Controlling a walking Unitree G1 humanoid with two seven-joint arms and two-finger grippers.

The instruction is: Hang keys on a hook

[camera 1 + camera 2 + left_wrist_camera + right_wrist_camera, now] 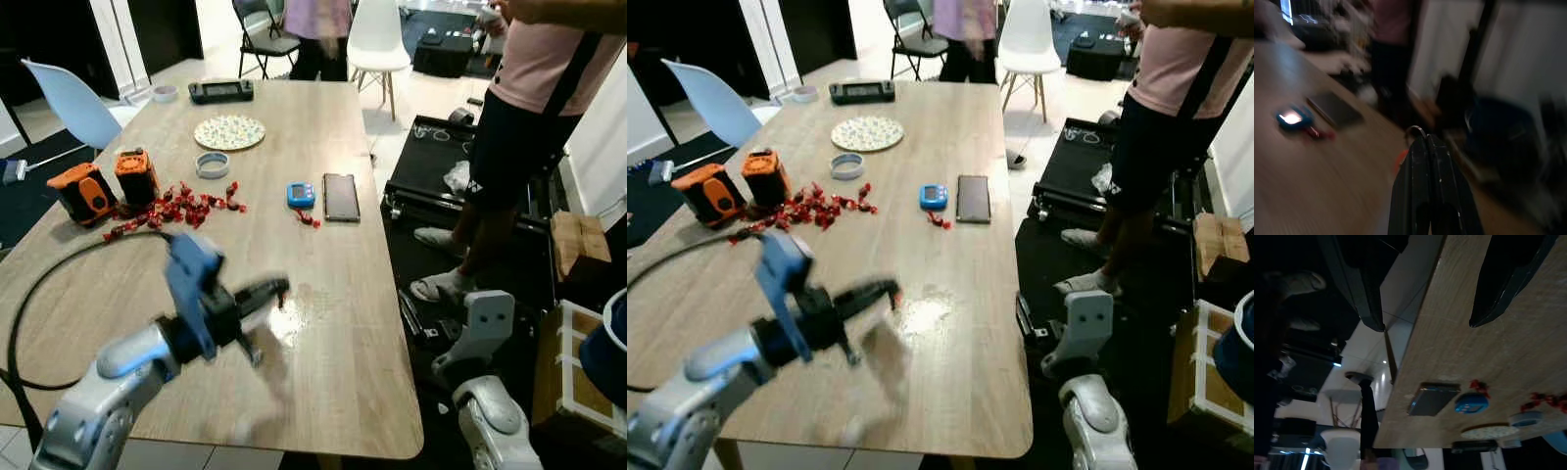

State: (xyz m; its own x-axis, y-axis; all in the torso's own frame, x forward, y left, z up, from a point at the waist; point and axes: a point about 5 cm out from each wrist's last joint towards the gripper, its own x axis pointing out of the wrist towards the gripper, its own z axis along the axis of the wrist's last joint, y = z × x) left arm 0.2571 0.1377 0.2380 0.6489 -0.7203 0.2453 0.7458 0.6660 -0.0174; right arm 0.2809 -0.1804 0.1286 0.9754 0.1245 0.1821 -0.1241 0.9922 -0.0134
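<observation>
My left gripper (pixel 282 288) hovers well above the middle of the wooden table (pixel 323 372), blurred by motion. In the left wrist view its black fingers (pixel 1427 161) are pressed shut, with a thin metal key ring (pixel 1415 130) at the tips and a small red tag (pixel 1400 159) hanging beside them. The red tag (pixel 281 302) also dangles under the tips in the left eye view. My right gripper (pixel 1425 325) hangs open off the table's right side, beside its edge. On the table a small blue fob (pixel 301 194) with a red tag lies next to a dark phone (pixel 340 196).
Two orange devices (pixel 103 186), scattered red pieces (pixel 186 208), a tape roll (pixel 212 164), a patterned plate (pixel 229 131) and a black controller (pixel 220 90) sit on the far left half. A black cable (pixel 39 274) loops at the left. A person (pixel 519 127) stands to the right.
</observation>
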